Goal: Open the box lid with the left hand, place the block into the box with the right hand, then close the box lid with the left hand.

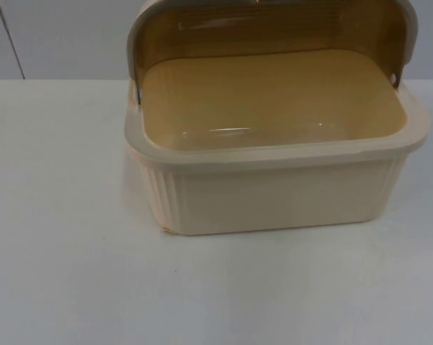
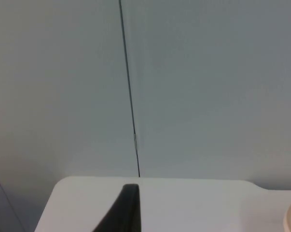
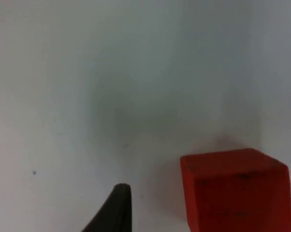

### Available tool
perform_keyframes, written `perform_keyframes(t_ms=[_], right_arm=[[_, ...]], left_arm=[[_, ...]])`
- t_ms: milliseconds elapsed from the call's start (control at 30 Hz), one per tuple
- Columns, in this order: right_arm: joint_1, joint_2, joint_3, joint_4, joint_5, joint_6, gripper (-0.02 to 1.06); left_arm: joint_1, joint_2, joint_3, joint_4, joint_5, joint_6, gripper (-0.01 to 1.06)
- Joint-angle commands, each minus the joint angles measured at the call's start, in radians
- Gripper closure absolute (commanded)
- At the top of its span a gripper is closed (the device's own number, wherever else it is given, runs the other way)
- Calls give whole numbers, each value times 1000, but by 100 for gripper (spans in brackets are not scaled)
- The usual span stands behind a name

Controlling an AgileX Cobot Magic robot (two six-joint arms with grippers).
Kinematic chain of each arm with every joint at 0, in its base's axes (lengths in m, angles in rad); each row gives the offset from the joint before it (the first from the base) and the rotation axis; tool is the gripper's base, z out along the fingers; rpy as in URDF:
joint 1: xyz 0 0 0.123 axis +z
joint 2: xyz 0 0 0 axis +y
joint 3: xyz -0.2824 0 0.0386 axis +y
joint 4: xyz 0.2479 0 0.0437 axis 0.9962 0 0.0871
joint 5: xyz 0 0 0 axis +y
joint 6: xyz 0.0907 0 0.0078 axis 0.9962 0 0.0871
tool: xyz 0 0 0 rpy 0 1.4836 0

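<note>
Cream box [image 1: 273, 190] standing on the white counter [image 1: 65, 273] with its amber lid [image 1: 273, 29] raised upright at the back, interior empty. Red block [image 3: 234, 191] lying on the counter just beside the right claw's fingertip [image 3: 117, 205]; that claw is open. Left claw's fingertip [image 2: 126, 209] above the counter edge, facing the grey partition wall [image 2: 208, 87], its state indeterminable.

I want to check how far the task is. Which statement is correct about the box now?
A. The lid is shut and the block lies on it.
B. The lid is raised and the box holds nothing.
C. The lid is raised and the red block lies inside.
B: the top view shows the lid raised behind the box, its yellow inside bare; the red block stands on the white table in the right wrist view.
</note>
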Motion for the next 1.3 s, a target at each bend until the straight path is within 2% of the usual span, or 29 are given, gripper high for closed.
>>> perform_keyframes(t_ms=[0, 433, 533, 600, 667, 700, 733, 833, 900, 1033, 1133, 1267], right_arm=[[-5, 27, -6, -25, -9, 11, 0], [-5, 169, -6, -51, -17, 11, 0], [-5, 179, -6, -57, -14, 11, 5], [-5, 178, -6, -79, -12, 15, 23], [-5, 178, -6, -105, -10, 50, 50], [-5, 178, -6, -127, -10, 79, 60], [-5, 178, -6, -127, -10, 79, 60], [-5, 174, -8, -157, 12, 104, 87], [-5, 153, -8, -157, 0, 142, 96], [-5, 104, -9, -154, -32, 157, 104], [-5, 7, -12, -154, -88, 217, 104], [-1, -103, -39, -149, -91, 224, 104]], left_arm=[[-4, 12, 4, 11, 0, -5, -1], [-4, 14, 4, 8, -7, -5, -1], [-4, 14, 4, 10, -3, -5, -1], [-4, 14, 4, 10, -1, -5, -1], [-4, 14, 4, 10, 1, -5, -1], [-4, 14, 4, 10, 5, -5, -1], [-4, 14, 4, 10, 5, -5, -1], [-4, 14, 4, 10, 11, -5, -1], [-4, 14, 4, 10, 11, -5, -1], [-4, 14, 4, 10, 11, -5, -1], [-4, 14, 4, 10, 11, -5, -1], [-4, 14, 4, 10, 11, -5, -1]])
